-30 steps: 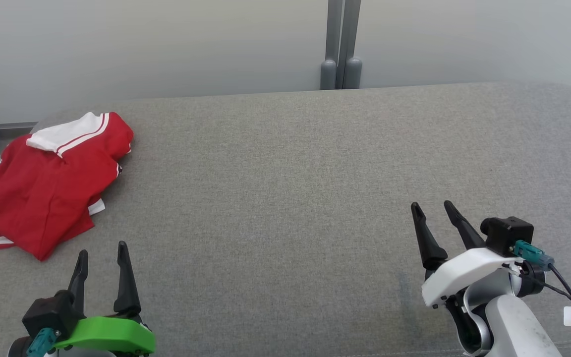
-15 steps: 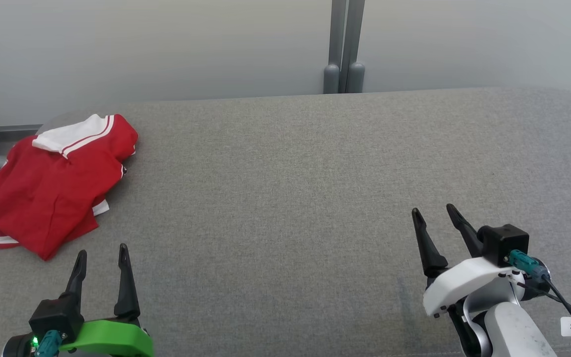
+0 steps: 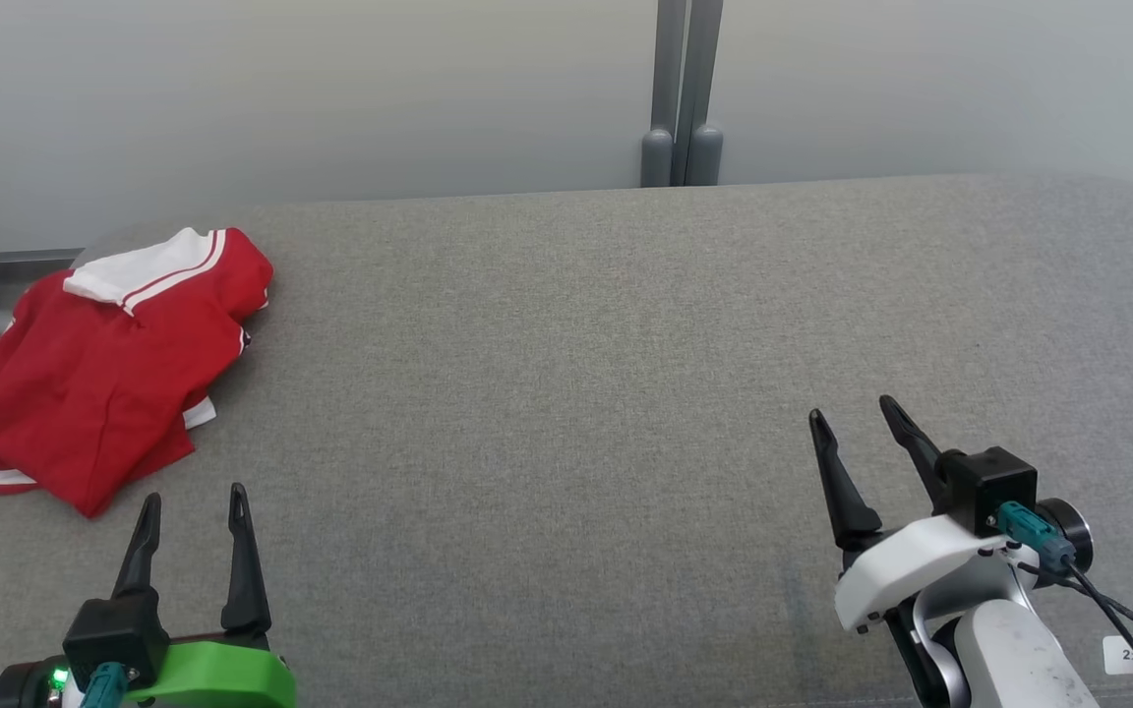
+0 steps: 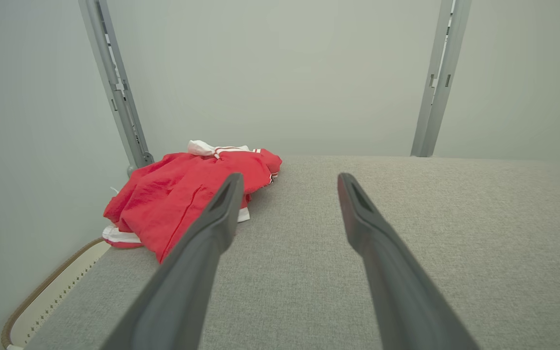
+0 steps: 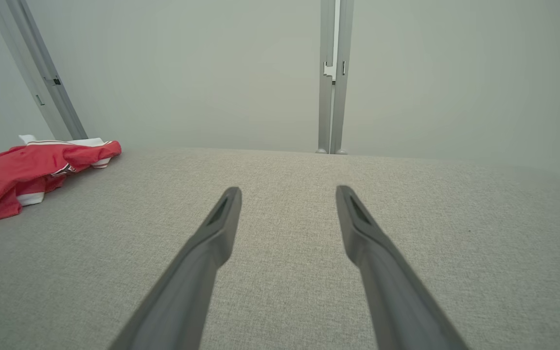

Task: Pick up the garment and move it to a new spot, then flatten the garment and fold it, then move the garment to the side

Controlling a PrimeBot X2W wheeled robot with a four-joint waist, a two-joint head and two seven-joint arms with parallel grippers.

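Note:
The garment [image 3: 99, 369] is a red shirt with a white striped collar, lying crumpled at the far left edge of the grey padded table [image 3: 566, 413]. It also shows in the left wrist view [image 4: 183, 194] and at the left of the right wrist view [image 5: 22, 175]. My left gripper [image 3: 191, 497] hovers open at the lower left, just in front of the garment and apart from it. Over bare cloth at the lower right, my right gripper [image 3: 852, 411] stands open. Nothing is between either pair of fingers.
A pale wall runs behind the table, with a grey double post [image 3: 682, 93] at its back edge. A slanted grey frame bar [image 4: 114, 92] stands behind the garment. A perforated rim with brown edging [image 4: 46, 296] sits below the table's left edge.
The head camera has shifted slightly, moving the whole picture. Both grippers stay open; the left one sits a little lower in the view and the right one has turned slightly.

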